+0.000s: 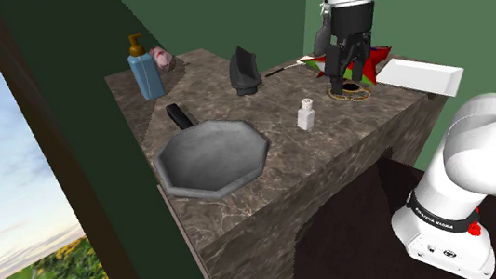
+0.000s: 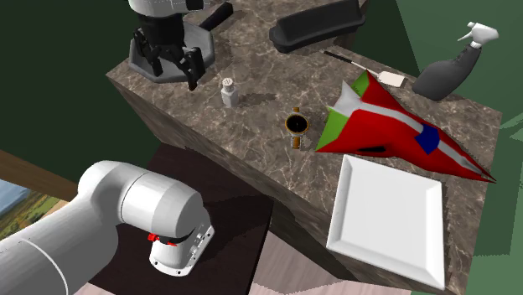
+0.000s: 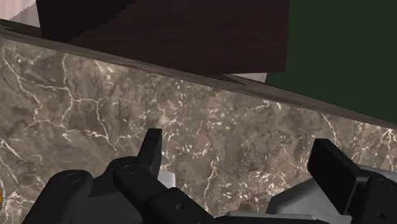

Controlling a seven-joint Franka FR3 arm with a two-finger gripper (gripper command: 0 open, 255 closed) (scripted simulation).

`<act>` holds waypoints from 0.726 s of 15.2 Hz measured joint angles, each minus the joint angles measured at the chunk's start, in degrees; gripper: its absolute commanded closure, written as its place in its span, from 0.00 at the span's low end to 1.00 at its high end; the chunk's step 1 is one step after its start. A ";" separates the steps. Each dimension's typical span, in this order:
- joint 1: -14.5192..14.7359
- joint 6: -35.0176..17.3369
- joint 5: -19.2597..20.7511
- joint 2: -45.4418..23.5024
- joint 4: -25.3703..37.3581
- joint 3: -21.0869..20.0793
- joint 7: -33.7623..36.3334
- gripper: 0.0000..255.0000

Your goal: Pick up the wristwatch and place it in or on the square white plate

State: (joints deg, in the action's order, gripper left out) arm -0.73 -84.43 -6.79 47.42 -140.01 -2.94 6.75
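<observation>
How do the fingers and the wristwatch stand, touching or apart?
Apart. The second exterior view shows the open fingers off to the side of the wristwatch, with the white shaker on the counter between them.

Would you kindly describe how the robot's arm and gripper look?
The arm has rounded white shells with dark joints, a black band with white lettering and a small red button. The gripper is all black, with two fingers.

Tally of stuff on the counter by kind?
Bottles: 2 (blue pump bottle, grey spray bottle)
Shaker: 1
Pan: 1
Square white plate: 1
Wristwatch: 1
Unidentified: 4 (black curved object, thin utensil, red-green-white wedge, small pink item)
Total: 10
</observation>
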 measured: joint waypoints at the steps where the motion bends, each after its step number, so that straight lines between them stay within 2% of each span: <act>1: 0.00 0.00 0.00 0.00 0.00 0.00 0.00 0.00; 6: -0.94 -4.15 4.48 0.21 -3.49 4.33 -7.01 0.00; 11: -2.88 -10.32 10.85 -1.16 -6.77 11.07 -16.74 0.00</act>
State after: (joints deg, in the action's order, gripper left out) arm -3.61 -94.75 4.06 46.25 -146.77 8.14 -9.99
